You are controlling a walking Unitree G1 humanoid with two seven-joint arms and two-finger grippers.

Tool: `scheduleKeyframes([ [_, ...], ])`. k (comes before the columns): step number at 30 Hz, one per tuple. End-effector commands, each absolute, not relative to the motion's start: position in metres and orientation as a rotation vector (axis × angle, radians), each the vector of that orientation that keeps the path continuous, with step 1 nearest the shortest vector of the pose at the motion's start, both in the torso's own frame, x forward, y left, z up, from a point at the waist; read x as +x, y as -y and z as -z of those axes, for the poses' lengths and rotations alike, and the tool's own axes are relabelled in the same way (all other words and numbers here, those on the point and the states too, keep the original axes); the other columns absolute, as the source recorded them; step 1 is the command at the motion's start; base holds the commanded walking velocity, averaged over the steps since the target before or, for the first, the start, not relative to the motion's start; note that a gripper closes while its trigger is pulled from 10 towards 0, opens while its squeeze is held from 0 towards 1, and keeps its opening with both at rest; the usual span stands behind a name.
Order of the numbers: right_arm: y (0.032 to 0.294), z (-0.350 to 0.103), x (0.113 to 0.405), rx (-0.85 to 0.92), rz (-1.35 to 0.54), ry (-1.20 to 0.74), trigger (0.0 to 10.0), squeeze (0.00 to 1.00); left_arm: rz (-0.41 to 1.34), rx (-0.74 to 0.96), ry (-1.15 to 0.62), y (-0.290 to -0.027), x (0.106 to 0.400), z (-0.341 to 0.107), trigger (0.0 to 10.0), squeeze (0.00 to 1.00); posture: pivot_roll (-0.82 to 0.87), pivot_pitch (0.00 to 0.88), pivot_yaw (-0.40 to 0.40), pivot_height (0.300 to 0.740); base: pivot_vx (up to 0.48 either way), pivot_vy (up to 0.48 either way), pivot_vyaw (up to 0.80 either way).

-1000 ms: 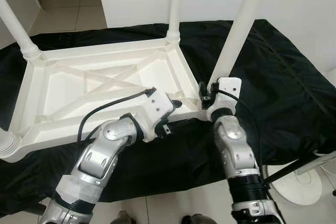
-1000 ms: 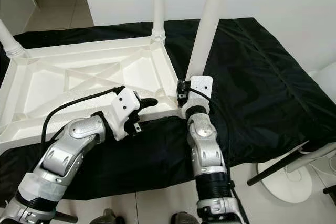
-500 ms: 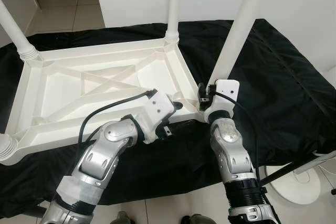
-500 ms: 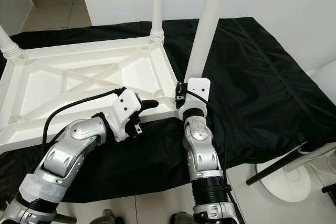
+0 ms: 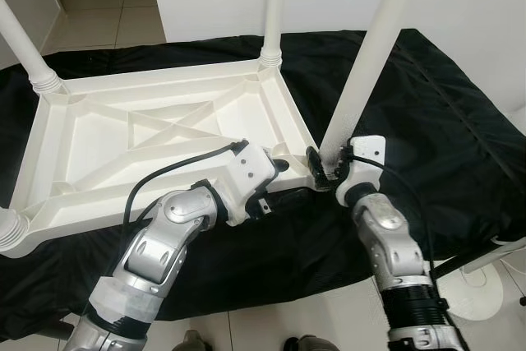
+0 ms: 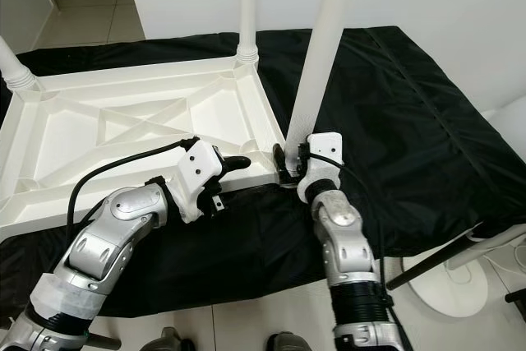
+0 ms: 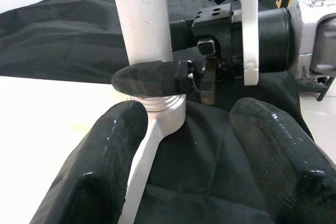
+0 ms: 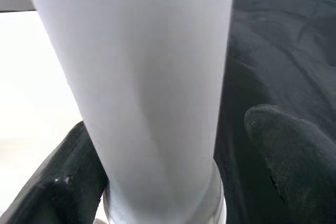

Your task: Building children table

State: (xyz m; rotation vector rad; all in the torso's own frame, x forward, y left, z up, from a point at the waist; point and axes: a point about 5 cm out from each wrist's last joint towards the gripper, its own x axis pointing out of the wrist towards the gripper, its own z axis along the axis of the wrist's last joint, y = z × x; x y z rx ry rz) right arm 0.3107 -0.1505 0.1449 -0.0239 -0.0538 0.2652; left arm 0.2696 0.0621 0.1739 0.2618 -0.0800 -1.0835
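Note:
The white plastic children's table (image 5: 156, 129) lies upside down on a black cloth (image 5: 444, 137). Its near right leg (image 5: 370, 63) stands upright in the corner socket. My right gripper (image 5: 325, 166) straddles the base of that leg (image 8: 152, 77). One finger (image 8: 63, 187) rests against the leg, and a gap shows between the leg and the other finger (image 8: 289, 156), so the gripper is open. My left gripper (image 5: 275, 172) is open at the table's near rim (image 7: 152, 145), just left of the same corner, with the rim between its fingers.
A second leg (image 5: 274, 6) stands at the far right corner, a third (image 5: 25, 47) at the far left, and a leg base (image 5: 10, 228) shows at the near left. A round white stand base (image 6: 444, 285) sits on the tiled floor to my right. A white wall is behind.
My right forearm has swung out to the right and the wrist has turned around the leg's base. The left gripper has stayed at the rim.

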Motion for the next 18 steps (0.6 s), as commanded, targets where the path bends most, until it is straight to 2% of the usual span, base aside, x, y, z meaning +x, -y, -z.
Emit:
scheduleKeyframes([
  [1, 0.152, -0.148, 0.312, -0.020, -0.302, 0.073, 10.0, 0.00, 1.080, 0.253, 0.075, -0.061, 0.270, -0.173, 10.0, 0.00, -0.08, 0.043, 0.011, 0.740, 0.000, 0.000, 0.00],
  [5, 0.153, -0.152, 0.314, -0.052, -0.362, 0.091, 10.0, 0.00, 1.081, 0.253, 0.077, -0.061, 0.270, -0.174, 10.0, 0.00, -0.08, 0.043, 0.016, 0.740, 0.000, 0.000, 0.00],
  [7, 0.155, -0.162, 0.319, -0.111, -0.496, 0.121, 10.0, 0.00, 1.081, 0.256, 0.081, -0.060, 0.272, -0.175, 10.0, 0.00, -0.09, 0.044, 0.024, 0.740, 0.000, 0.000, 0.00],
  [9, 0.154, -0.163, 0.320, -0.122, -0.521, 0.122, 10.0, 0.00, 1.081, 0.256, 0.082, -0.060, 0.272, -0.175, 10.0, 0.00, -0.09, 0.044, 0.024, 0.740, 0.000, 0.000, 0.00],
  [16, 0.150, -0.158, 0.322, -0.166, -0.677, 0.076, 10.0, 0.00, 1.073, 0.260, 0.088, -0.061, 0.274, -0.178, 10.0, 0.00, -0.08, 0.043, 0.024, 0.740, 0.000, 0.000, 0.00],
  [17, 0.150, -0.155, 0.322, -0.174, -0.688, 0.071, 5.4, 0.00, 1.071, 0.261, 0.089, -0.062, 0.275, -0.178, 10.0, 0.00, -0.08, 0.043, 0.024, 0.740, 0.000, 0.000, 0.00],
  [18, 0.150, -0.155, 0.322, -0.174, -0.688, 0.071, 5.4, 0.00, 1.071, 0.261, 0.089, -0.062, 0.275, -0.178, 10.0, 0.00, -0.08, 0.043, 0.024, 0.740, 0.000, 0.000, 0.00],
])
